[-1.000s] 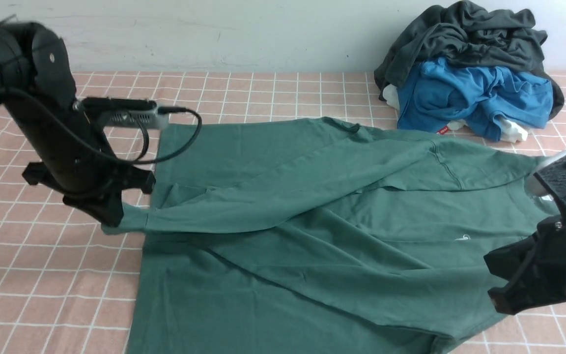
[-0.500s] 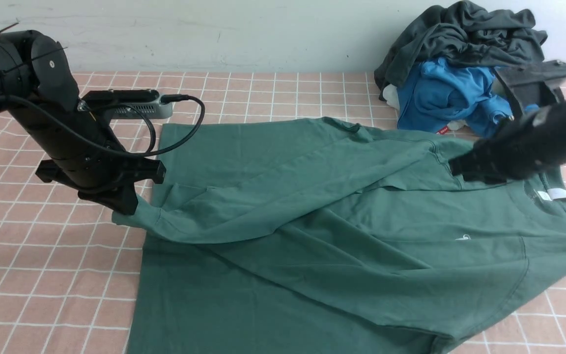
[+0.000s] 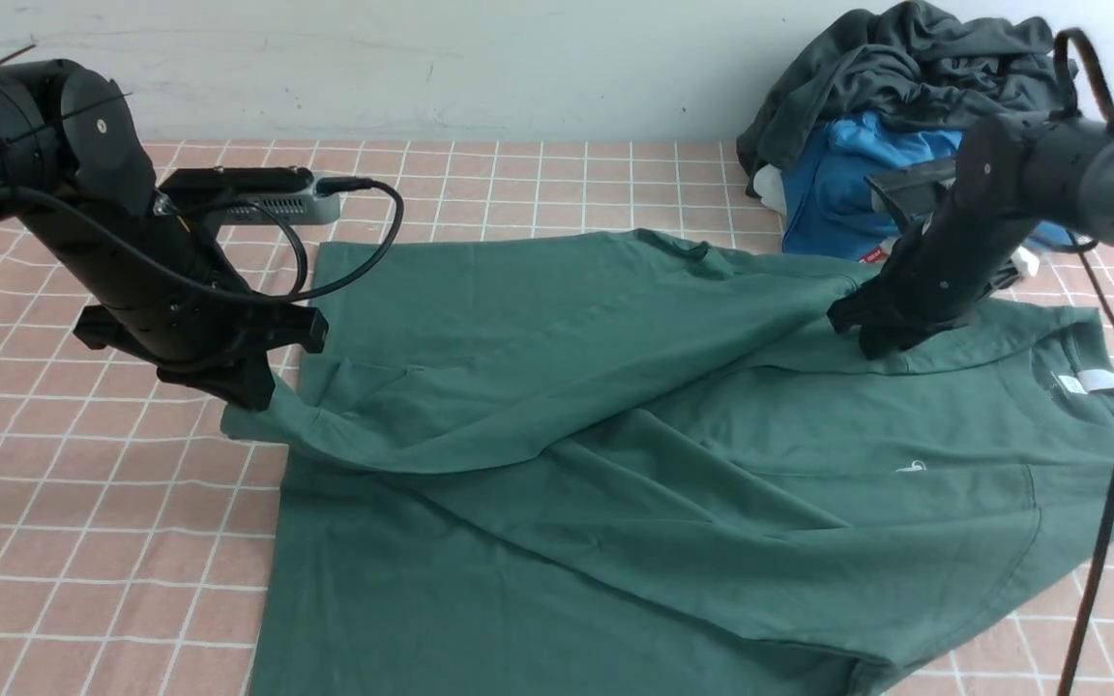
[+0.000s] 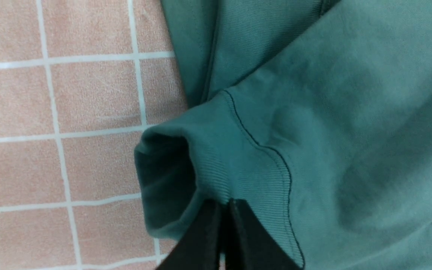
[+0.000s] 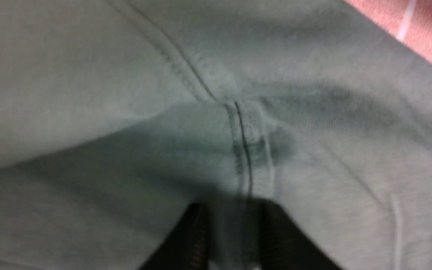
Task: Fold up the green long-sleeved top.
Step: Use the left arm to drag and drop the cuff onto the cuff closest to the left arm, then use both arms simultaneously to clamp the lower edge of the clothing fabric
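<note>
On the left, the left arm comes in from the far left edge and slopes down and forward, its wrist tipped toward the pink checked surface (image 3: 518,184). The left gripper (image 3: 257,391) sits at the near-left side of the green long-sleeved top (image 3: 615,435). In the left wrist view the left gripper (image 4: 223,204) has its jaws pressed together, pinching the ribbed cuff (image 4: 216,165) of one sleeve, which is held a little off the surface with its opening gaping.

The top lies spread across the middle of the surface, chest up, hem toward the left and neck toward the right. The pinched sleeve runs slantwise over the body from the cuff to the far-right shoulder. A small white logo (image 3: 910,469) shows on the chest, and a white label (image 3: 1094,382) shows inside the neck.

On the right, the right arm enters from the right edge with its joint held high. Its forearm slants down and leftward to the right gripper (image 3: 871,333), which is set on the far shoulder of the top. In the right wrist view the right gripper (image 5: 234,225) has its jaws spread, with the shoulder seam (image 5: 244,150) running into the gap between them.

Behind that arm, at the far right by the wall, a dark grey garment (image 3: 905,68) is heaped over a bright blue garment (image 3: 837,184).
</note>
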Controlling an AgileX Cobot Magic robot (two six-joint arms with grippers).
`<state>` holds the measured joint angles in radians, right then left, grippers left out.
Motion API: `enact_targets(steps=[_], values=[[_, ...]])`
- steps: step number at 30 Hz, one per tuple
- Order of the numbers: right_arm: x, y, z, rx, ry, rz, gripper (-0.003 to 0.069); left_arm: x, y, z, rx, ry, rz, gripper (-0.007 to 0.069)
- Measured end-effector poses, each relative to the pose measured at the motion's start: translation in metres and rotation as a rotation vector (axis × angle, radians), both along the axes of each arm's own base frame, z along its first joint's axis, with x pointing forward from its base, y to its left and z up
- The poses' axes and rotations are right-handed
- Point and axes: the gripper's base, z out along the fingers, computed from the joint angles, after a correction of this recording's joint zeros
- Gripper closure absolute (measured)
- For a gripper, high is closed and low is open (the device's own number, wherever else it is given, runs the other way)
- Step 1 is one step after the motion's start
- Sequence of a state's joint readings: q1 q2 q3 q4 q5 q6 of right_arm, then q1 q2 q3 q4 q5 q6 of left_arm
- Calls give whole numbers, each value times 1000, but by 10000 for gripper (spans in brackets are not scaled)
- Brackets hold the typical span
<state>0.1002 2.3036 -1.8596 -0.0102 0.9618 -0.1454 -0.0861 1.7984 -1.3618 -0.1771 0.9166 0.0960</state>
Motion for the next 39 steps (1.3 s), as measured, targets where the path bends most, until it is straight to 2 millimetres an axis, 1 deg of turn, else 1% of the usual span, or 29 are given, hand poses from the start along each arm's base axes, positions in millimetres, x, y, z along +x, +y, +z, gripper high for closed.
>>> enact_targets(steps=[1, 2, 3, 5, 7, 10, 12, 15, 18, 20, 21, 22, 24, 27, 28, 29, 30, 31, 33, 34, 35, 36, 37, 38, 39], values=[[0, -2, 1, -20, 10, 7, 578, 0, 0, 0, -6, -2, 2, 625], [0, -2, 1, -26, 11, 10, 596, 0, -1, 0, -7, -2, 2, 625], [-1, -5, 3, -46, 26, 14, 636, 0, -1, 0, -14, -1, 5, 625], [-3, -12, 9, -64, 33, 9, 659, 0, -1, 0, -19, -1, 6, 625], [-4, -16, 13, -73, 36, 4, 660, 0, -2, 0, -19, -2, 2, 625], [-8, -34, 37, -77, 16, -30, 662, 0, -2, 0, -8, -8, -33, 625], [-9, -43, 45, -63, 0, -50, 662, 0, -2, 0, 3, -17, -65, 625], [-10, -49, 46, -29, 7, -57, 662, 2, -1, 1, 17, -43, -105, 625], [-12, -47, 46, 6, 27, -42, 661, 2, -1, 1, 35, -53, -161, 605], [-12, -45, 46, 31, 28, -35, 648, 1, -2, 1, 42, -50, -193, 561], [-12, -43, 46, 41, 29, -34, 631, 1, -2, 1, 42, -45, -207, 524], [-12, -42, 45, 48, 33, -33, 608, 0, -2, 0, 38, -40, -215, 480], [-13, -40, 46, 51, 39, -30, 542, -1, -4, 2, 25, -37, -217, 365], [-17, -39, 52, 53, 59, -31, 436, -9, -7, 11, 10, -36, -241, 230], [-20, -39, 59, 55, 61, -36, 406, -12, -11, 17, 15, -45, -274, 188], [-20, -39, 61, 56, 58, -37, 401, -13, -12, 19, 17, -47, -283, 181], [-26, -38, 77, 68, 48, -40, 377, -23, -25, 27, 31, -65, -386, 134], [-31, -36, 91, 88, 34, -43, 372, -30, -36, 29, 37, -67, -463, 116], [-42, -32, 121, 131, -12, -37, 383, -48, -60, 23, 44, -46, -630, 100], [-42, -31, 121, 136, -11, -35, 383, -52, -63, 19, 46, -32, -650, 99], [-55, -21, 152, 179, -74, 0, 416, -74, -87, 3, 67, 20, -832, 99], [-55, -20, 152, 184, -74, 5, 416, -77, -89, 0, 70, 29, -852, 99], [-67, -7, 178, 221, -130, 61, 454, -103, -104, -23, 111, 112, -996, 99], [-74, 2, 189, 243, -154, 97, 475, -118, -110, -36, 149, 157, -1069, 99], [-75, 4, 191, 248, -158, 101, 480, -119, -112, -36, 158, 157, -1082, 99]])
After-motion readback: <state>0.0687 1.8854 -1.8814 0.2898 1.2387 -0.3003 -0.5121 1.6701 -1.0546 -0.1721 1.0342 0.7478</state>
